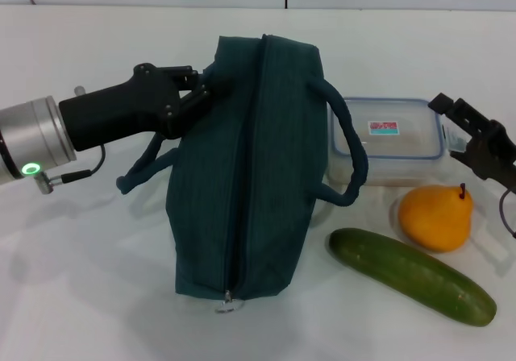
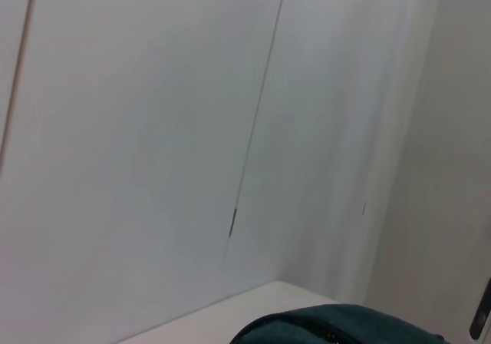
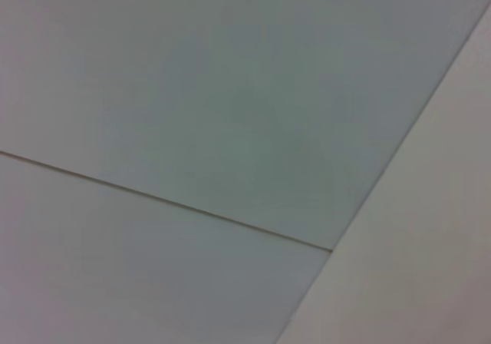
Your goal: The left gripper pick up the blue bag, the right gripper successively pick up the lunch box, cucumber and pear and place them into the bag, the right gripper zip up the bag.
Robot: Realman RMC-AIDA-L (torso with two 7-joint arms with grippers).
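Observation:
The blue bag [image 1: 242, 176] stands in the middle of the white table [image 1: 81, 256], its zipper shut and the metal pull [image 1: 227, 298] at the near end. My left gripper [image 1: 199, 89] is shut on the bag's far left upper edge. A strip of the bag shows in the left wrist view [image 2: 330, 325]. The lunch box [image 1: 389, 139] lies right of the bag, partly behind a handle [image 1: 348, 147]. The pear [image 1: 435, 216] sits in front of it, and the cucumber [image 1: 409, 275] lies nearest me. My right gripper [image 1: 451, 127] is open, just right of the lunch box.
The bag's other handle [image 1: 145, 163] hangs toward the left under my left arm. A white wall with panel seams stands behind the table [image 2: 230, 167]. The right wrist view shows only wall panels [image 3: 230, 129] and part of the table top.

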